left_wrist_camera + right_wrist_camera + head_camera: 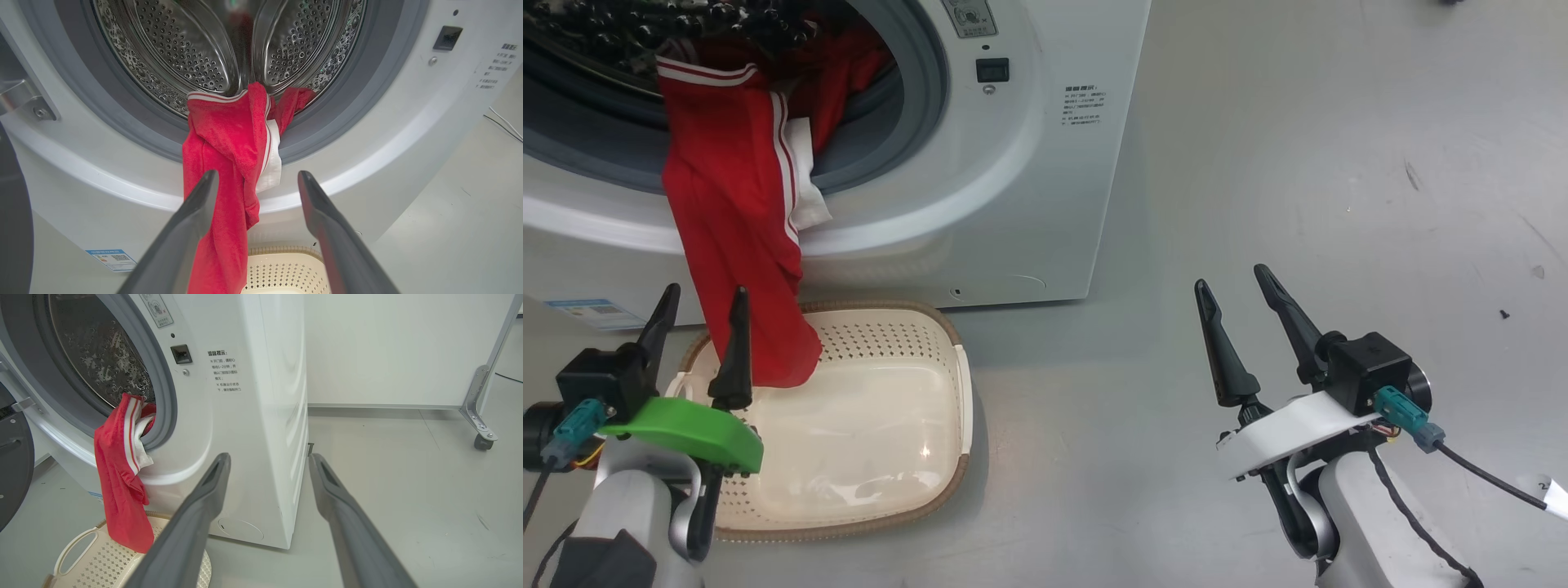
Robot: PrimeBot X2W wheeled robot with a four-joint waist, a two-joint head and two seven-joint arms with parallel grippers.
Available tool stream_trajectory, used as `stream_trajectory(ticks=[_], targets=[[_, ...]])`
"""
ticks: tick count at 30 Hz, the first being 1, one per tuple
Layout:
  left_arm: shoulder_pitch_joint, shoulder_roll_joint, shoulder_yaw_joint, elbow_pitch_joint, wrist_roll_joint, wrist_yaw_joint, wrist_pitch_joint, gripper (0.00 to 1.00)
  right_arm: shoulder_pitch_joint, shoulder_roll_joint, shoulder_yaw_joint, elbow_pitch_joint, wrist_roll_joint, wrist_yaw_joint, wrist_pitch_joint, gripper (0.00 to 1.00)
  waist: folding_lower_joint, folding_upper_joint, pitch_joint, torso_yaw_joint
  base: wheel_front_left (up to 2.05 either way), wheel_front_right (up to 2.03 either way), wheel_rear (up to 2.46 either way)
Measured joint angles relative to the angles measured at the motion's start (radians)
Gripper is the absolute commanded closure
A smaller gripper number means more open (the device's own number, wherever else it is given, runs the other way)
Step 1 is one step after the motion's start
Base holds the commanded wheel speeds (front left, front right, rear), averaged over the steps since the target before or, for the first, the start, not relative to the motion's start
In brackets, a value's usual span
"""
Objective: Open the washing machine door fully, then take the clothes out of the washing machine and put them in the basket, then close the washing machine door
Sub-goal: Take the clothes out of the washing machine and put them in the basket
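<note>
The white washing machine [1013,204] stands with its drum mouth uncovered. The washing machine door [12,469] is swung out to the left, and only its dark rim shows. Red clothes [735,245] with white stripes hang from the drum over the grey seal. Their lower end reaches into the cream basket [882,425] on the floor below. My left gripper [707,290] is open just in front of the hanging cloth, above the basket's left end, holding nothing. Out over bare floor to the right, my right gripper [1231,276] is open and empty.
In the right wrist view, grey floor [408,477] stretches to the right of the machine. A white panel on a castor leg [482,437] stands behind it. The steel drum [229,45] looks bare above the clothes.
</note>
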Motion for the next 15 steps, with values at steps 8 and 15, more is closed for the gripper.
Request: stream_trajectory(ticks=[8,15], targets=[[0.015,0.006,0.022,-0.004,0.004,0.008,0.0,0.0,0.0,0.002,0.022,0.0,-0.007,0.009,0.0,0.0,0.0,0.0,0.015,-0.024,0.0,0.0,0.0],[0.013,0.02,0.033,0.033,-0.004,0.01,0.006,0.0,0.0,0.002,0.035,0.0,-0.008,0.01,0.0,0.0,0.0,0.0,0.04,-0.052,0.0,0.0,0.0]])
